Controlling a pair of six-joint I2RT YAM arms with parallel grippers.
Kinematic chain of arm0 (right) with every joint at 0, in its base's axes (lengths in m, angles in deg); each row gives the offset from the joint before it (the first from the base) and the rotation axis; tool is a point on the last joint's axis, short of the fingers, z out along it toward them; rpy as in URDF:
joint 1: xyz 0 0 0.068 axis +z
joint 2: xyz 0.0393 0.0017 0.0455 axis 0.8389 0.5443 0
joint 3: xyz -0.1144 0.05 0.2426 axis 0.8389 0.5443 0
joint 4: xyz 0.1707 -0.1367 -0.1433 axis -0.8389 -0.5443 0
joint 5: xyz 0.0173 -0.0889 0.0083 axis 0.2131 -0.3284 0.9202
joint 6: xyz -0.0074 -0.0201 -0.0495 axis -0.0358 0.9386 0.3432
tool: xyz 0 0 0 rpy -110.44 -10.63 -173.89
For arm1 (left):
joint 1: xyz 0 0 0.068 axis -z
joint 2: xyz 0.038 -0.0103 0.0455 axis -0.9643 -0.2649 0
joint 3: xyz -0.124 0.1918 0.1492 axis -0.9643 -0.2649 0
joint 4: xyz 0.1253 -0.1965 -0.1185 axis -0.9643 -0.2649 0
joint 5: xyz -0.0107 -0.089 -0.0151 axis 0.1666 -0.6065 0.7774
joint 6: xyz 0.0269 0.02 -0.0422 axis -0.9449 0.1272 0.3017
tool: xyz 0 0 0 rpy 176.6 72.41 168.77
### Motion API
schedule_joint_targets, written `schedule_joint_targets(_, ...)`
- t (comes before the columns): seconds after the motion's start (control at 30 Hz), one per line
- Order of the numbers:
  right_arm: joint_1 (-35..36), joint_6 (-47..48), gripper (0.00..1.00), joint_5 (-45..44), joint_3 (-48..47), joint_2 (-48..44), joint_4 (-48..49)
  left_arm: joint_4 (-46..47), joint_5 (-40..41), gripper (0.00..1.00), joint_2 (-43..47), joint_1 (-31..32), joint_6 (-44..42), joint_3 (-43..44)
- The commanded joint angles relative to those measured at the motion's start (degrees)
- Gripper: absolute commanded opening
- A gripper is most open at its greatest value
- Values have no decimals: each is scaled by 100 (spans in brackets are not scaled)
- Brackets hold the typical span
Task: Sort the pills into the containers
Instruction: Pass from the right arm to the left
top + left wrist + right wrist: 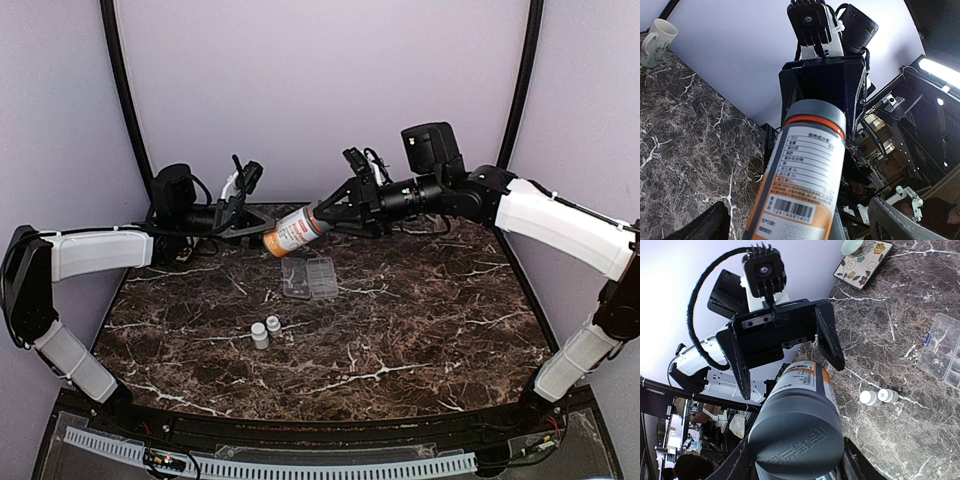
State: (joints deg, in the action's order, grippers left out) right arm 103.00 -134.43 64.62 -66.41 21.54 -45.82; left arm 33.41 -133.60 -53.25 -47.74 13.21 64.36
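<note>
- Right gripper (322,218) clamps the orange bottle (293,232) at its grey cap end.
- Left gripper (250,208) spread wide around the bottle's base.
- Pill box (309,277) lies nearer.

Top external: fixed high behind both arm bases, facing forward and down; far enough to take in the whole table (420,340) and both arms
Left wrist: on the left arm, looking out between its own fingers, very close along the orange bottle (805,190) toward the right end effector (817,107)
Right wrist: on the right arm, facing the opposite way, cap end close up, left end effector (790,375) beyond
Shared: all 3 show bottle and table; top and right wrist share pill box (309,277) and 2 white bottles (266,332)
</note>
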Motion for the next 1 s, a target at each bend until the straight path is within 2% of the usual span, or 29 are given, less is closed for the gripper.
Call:
schedule_joint_targets(0.0, -51, -193, 39, 310, 23, 3, 736, 120, -328, 99, -41, 75, 10, 118)
schedule_joint_targets(0.1, -85, -237, 39, 377, 17, 36, 791, -260, -306, 99, -13, 106, -273, 178)
schedule_joint_targets(0.63, -92, -396, 38, 566, 307, 124, 1177, -901, -204, 95, 17, 238, -632, 412)
schedule_joint_targets(0.73, -95, -365, 38, 588, 273, 167, 1145, -1550, -149, 95, 4, 314, -1062, 592)
schedule_joint_targets(0.87, -122, -283, 38, 612, 244, 175, 975, -3126, 120, 95, -37, 400, -2285, 1040)
schedule_joint_targets(0.97, -152, -205, 38, 648, 265, 166, 838, -3703, 269, 94, -67, 413, -2695, 1236)
